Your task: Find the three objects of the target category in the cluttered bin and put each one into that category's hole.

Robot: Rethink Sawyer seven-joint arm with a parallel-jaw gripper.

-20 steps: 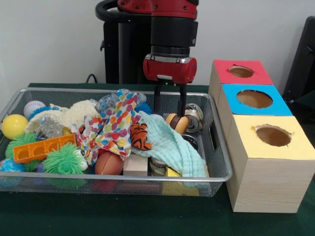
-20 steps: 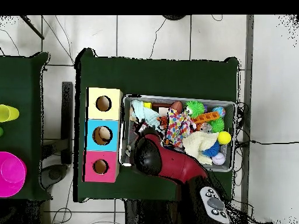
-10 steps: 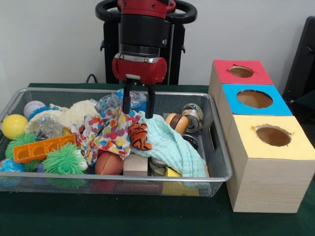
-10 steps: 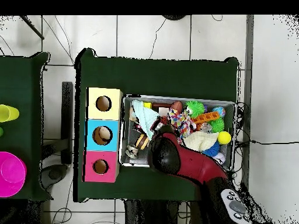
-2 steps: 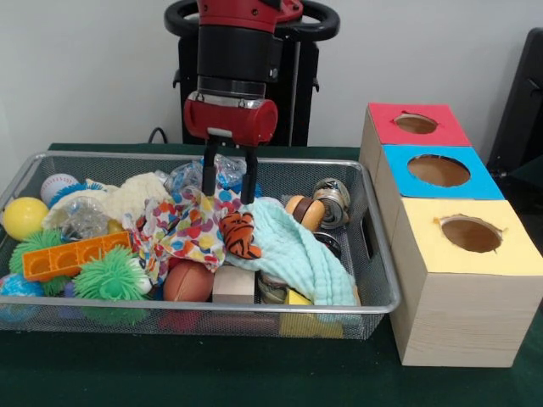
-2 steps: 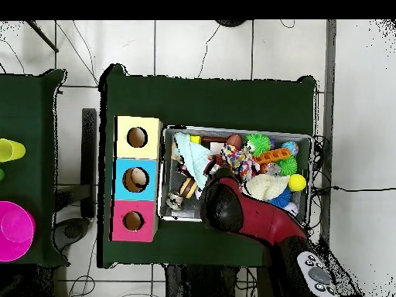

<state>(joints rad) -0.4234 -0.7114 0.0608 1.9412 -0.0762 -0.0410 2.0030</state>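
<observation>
My gripper (image 5: 227, 197) hangs open inside the wire bin (image 5: 377, 280), its fingertips just above the top edge of a spotted multicolour cloth (image 5: 191, 225). Nothing is held between the fingers. A clear crinkly ball (image 5: 188, 176) lies right behind them. A small tiger toy (image 5: 240, 235) and a mint cloth (image 5: 297, 250) lie just in front and to my left. Three boxes with round holes stand beside the bin: red (image 5: 416, 124), blue (image 5: 439, 171), yellow (image 5: 471, 234). From overhead the arm (image 6: 224, 207) covers the gripper.
The bin also holds a brown football (image 5: 188, 282), a wooden block (image 5: 234, 286), an orange brick (image 5: 75, 254), green spiky balls (image 5: 110, 275), a yellow ball (image 5: 24, 217), a baseball (image 5: 56, 186), a cream cloth (image 5: 127, 197) and a brown round toy (image 5: 305, 212).
The gripper has travelled to my right across the bin, from over the brown round toy to over the spotted cloth. It stayed open; over the last half second it only edged slightly to my right.
</observation>
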